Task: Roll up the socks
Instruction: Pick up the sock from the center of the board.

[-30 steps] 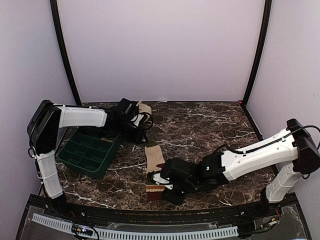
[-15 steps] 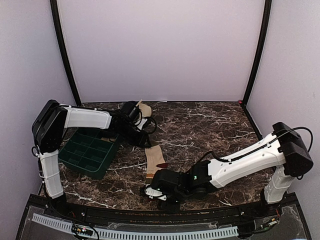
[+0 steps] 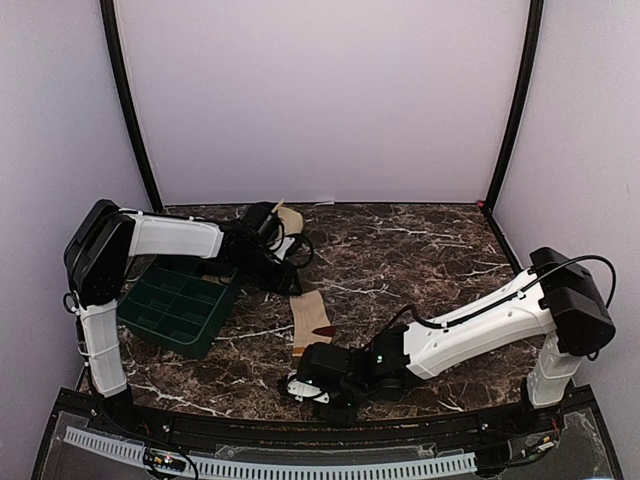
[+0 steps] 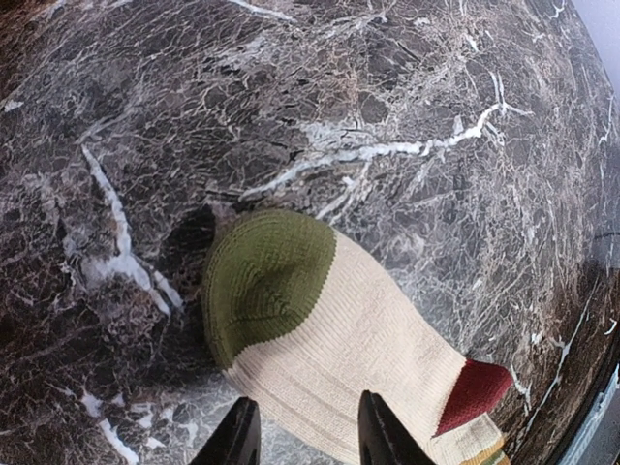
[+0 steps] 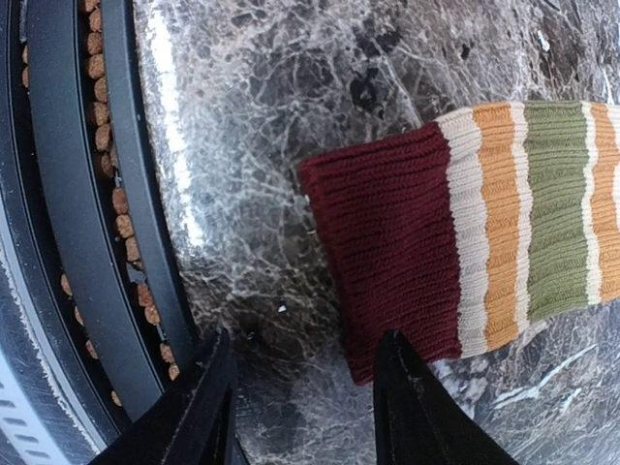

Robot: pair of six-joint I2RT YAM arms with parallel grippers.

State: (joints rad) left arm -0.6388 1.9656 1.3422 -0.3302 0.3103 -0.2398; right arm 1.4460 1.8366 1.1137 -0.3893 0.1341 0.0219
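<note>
While left claw [image 4: 308,402] and right claw [image 5: 305,339] gape, striped sock [image 5: 465,232] lies flat; ungripped.

Top view looked down from behind the arms over the whole table [image 3: 430,260]. Wrist views sat close above the striped sock [image 3: 310,318]: left at its toe [image 4: 266,281], right at its cuff [image 5: 387,242].

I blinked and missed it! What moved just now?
The right tool slid toward the near edge of the table, ending just off the dark red cuff of the striped sock, open, holding nothing. The left tool crept slightly toward that sock's green toe. The plain sock and green tray stayed put.
</note>
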